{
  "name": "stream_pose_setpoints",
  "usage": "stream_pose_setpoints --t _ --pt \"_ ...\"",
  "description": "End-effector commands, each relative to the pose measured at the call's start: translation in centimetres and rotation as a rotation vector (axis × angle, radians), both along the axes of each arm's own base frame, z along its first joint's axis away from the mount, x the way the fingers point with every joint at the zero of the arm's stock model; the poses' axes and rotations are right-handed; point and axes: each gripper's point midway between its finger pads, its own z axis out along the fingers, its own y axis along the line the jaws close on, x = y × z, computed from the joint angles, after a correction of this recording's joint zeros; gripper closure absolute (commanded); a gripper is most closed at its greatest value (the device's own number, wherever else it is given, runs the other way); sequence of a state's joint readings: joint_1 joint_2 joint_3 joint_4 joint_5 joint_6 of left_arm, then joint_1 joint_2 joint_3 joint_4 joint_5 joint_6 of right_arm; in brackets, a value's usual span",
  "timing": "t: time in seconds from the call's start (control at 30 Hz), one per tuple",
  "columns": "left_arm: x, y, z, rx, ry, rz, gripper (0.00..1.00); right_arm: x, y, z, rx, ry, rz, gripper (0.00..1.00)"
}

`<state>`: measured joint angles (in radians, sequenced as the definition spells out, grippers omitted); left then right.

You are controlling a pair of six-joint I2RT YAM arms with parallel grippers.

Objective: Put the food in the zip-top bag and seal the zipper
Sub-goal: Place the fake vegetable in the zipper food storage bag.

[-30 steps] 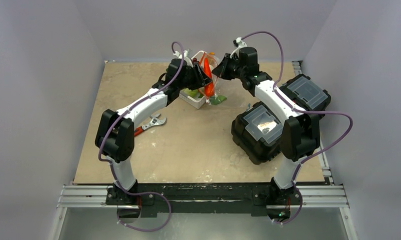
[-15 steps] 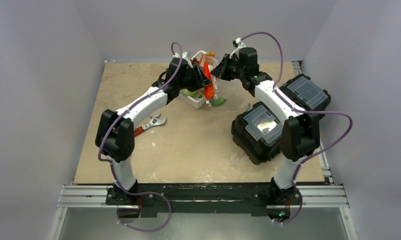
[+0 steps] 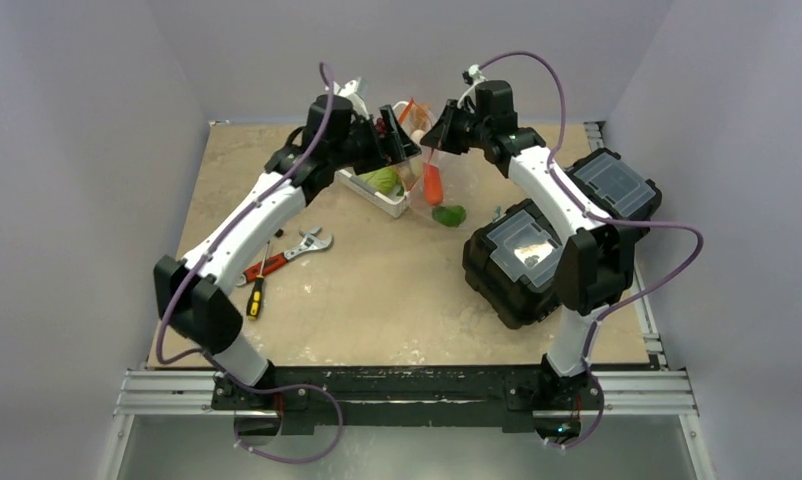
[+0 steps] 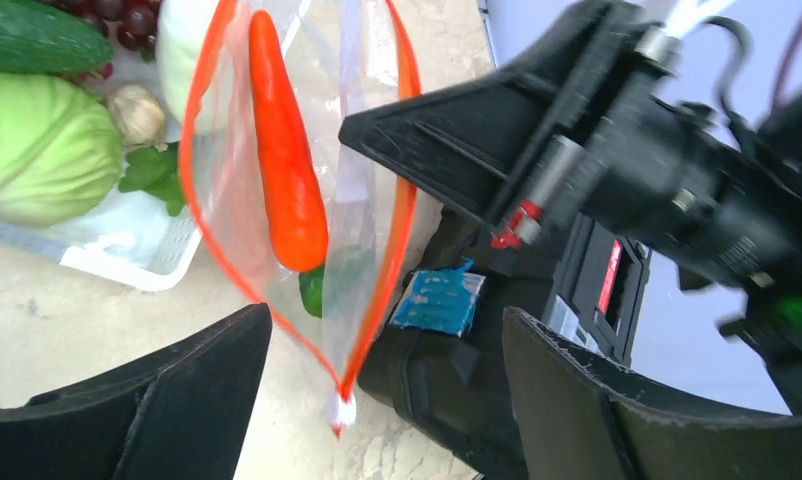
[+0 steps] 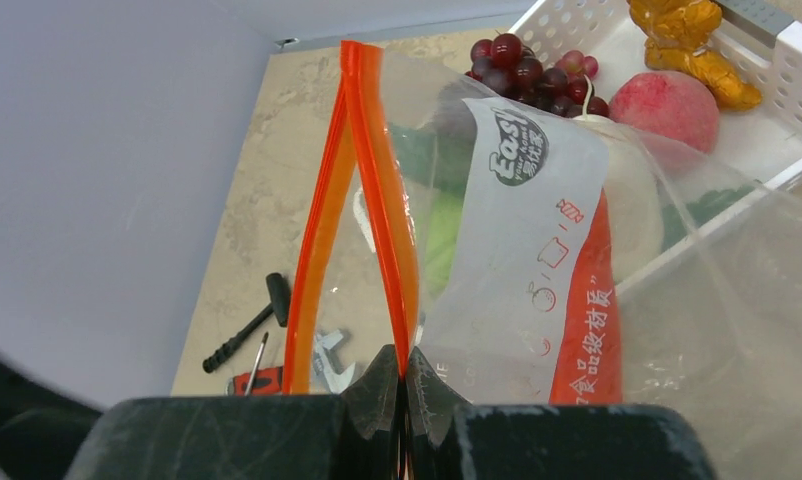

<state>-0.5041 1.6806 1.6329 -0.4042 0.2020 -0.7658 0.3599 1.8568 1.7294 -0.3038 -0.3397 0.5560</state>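
My right gripper (image 3: 437, 137) is shut on the red-orange zipper (image 5: 377, 190) at one end of the mouth of the zip-top bag (image 3: 440, 172) and holds it hanging above the table. The pinch shows in the right wrist view (image 5: 404, 375). The mouth gapes open. An orange carrot (image 4: 282, 150) and a dark green piece (image 4: 312, 290) lie inside the bag. My left gripper (image 4: 382, 330) is open and empty beside the mouth, near the zipper's white tab (image 4: 339, 410). Cabbage (image 4: 37, 150), cucumber (image 4: 27, 35), grapes (image 5: 522, 70) and a peach (image 5: 667, 100) lie in the basket.
The white slotted basket (image 3: 390, 203) stands behind and left of the bag. Two black cases (image 3: 522, 260) sit on the right. A wrench (image 3: 307, 243), a screwdriver and a hammer lie on the left of the table.
The carrot has dropped from the bag's mouth down into the bag. My left arm has lifted and pulled back to the left. The right gripper keeps its hold.
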Motion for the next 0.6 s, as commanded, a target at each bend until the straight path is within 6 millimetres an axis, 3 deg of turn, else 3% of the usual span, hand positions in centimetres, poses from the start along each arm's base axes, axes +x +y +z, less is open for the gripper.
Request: stream_pose_setpoints --t 0.0,0.1,0.17,0.27,0.33,0.37,0.43,0.47,0.53,0.57 --pt "-2.1 3.6 1.4 0.07 -0.075 0.051 0.17 -0.1 -0.2 1.7 -0.018 -0.016 0.004 1.0" --pt "-2.7 4.8 0.5 0.068 -0.062 0.064 0.18 -0.1 -0.3 2.1 -0.024 -0.027 0.005 1.0" --pt "-3.1 5.3 1.1 0.071 -0.101 0.057 0.17 -0.3 -0.9 2.7 -0.019 -0.035 0.023 1.0" --pt "-3.7 6.2 2.2 0.089 -0.144 0.066 0.14 -0.5 -3.4 5.8 -0.046 -0.096 -0.042 1.0" --pt "-4.0 6.5 2.9 0.086 -0.17 0.068 0.12 -0.8 -3.7 7.1 0.029 -0.135 -0.037 1.0" --pt "-4.1 6.6 3.1 0.081 -0.182 0.067 0.12 -0.7 -3.2 6.7 0.092 -0.113 -0.004 1.0" --pt "-4.0 6.4 3.3 0.059 -0.195 0.072 0.1 0.1 -1.4 2.7 0.167 0.031 0.115 1.0" --pt "-3.7 6.2 3.1 0.047 -0.187 0.076 0.09 -0.4 -0.8 1.9 0.18 0.079 0.181 1.0" --pt "-2.8 5.2 2.6 0.031 -0.176 0.059 0.09 -0.6 -0.9 2.4 0.193 0.052 0.17 1.0" --pt "-2.2 4.7 2.5 0.025 -0.167 0.045 0.13 -0.7 -1.2 3.6 0.206 0.007 0.13 1.0"
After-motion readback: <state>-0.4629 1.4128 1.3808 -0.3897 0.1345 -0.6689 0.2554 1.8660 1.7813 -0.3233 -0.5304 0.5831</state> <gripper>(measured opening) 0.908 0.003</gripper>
